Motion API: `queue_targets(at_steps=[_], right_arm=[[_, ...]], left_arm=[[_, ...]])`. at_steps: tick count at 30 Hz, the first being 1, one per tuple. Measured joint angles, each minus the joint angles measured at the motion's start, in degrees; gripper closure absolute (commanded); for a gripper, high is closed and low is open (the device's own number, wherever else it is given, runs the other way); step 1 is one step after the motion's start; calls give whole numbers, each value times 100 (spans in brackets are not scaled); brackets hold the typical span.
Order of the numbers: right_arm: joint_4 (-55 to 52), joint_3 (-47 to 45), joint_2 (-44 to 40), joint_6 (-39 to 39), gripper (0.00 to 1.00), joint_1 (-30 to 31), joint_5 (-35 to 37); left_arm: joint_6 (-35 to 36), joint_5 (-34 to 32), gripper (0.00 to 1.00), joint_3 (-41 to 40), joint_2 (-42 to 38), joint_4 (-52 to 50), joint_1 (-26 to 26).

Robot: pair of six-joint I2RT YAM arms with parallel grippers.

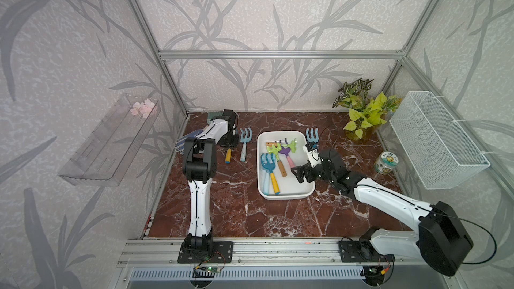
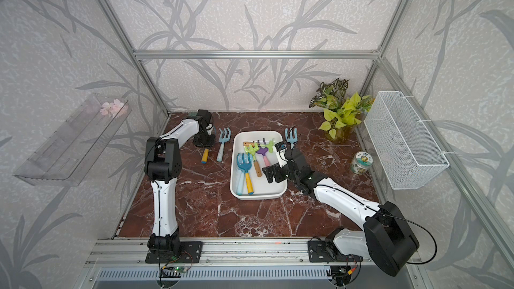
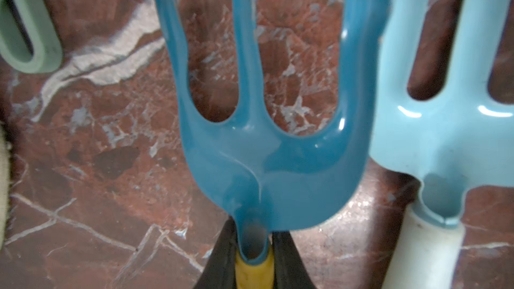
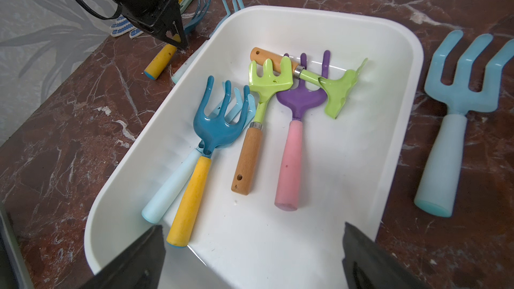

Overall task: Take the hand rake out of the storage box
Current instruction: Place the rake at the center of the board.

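Marble tabletop [image 1: 222, 212]: my right gripper [image 4: 253, 227], jaws wide, faces the hand rakes [image 4: 289, 162] in the storage box [image 4: 319, 13] handle-first; left gripper [image 3: 252, 259] clamps a yellow-handled rake [image 3: 264, 168] outside.

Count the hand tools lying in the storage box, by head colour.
In the storage box:
dark blue rake: 1
light blue rake: 1
green tools: 2
purple rake: 1
Total: 5
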Motion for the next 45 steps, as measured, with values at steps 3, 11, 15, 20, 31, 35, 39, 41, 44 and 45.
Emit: queue_targets(at_steps=[3, 11, 15, 20, 31, 35, 39, 41, 44, 45], right_arm=[[2, 0, 4, 0, 1, 0, 0], [0, 0, 4, 0, 1, 0, 0], [0, 0, 4, 0, 1, 0, 0], [0, 0, 4, 0, 1, 0, 0], [0, 0, 4, 0, 1, 2, -37], [0, 0, 4, 0, 1, 2, -39], [0, 0, 4, 0, 1, 0, -42], [0, 0, 4, 0, 1, 0, -42], [-2, 0, 4, 0, 1, 0, -42], [-2, 0, 4, 0, 1, 0, -42]], left_arm=[[0, 0, 77, 0, 0, 2, 11], [-13, 17, 73, 24, 2, -15, 44], [-15, 55, 73, 74, 7, -37, 46], [-37, 140, 77, 103, 17, -37, 50], [-136, 413, 80, 389, 144, -66, 52], [-162, 431, 66, 407, 144, -72, 52], [-190, 424, 46, 400, 142, -44, 52], [-168, 420, 43, 361, 142, 22, 52], [-175, 391, 42, 232, 131, 81, 52], [-177, 378, 41, 146, 92, 131, 52]])
